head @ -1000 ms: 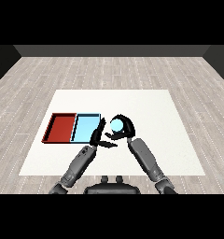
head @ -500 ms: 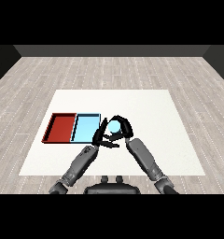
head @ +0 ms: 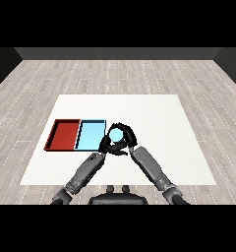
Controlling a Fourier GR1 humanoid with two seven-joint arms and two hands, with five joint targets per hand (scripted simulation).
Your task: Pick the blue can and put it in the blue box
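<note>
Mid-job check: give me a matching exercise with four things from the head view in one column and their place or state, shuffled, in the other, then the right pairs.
Things:
1. red tray
2. light blue tray
3. blue can
4. left hand

Places or states:
A. held in the curled right hand, just right of the trays
B. farthest left on the table
C. between the red tray and the can
D. under the can, close against the right hand

Pairs: 1-B, 2-C, 3-A, 4-D
</note>
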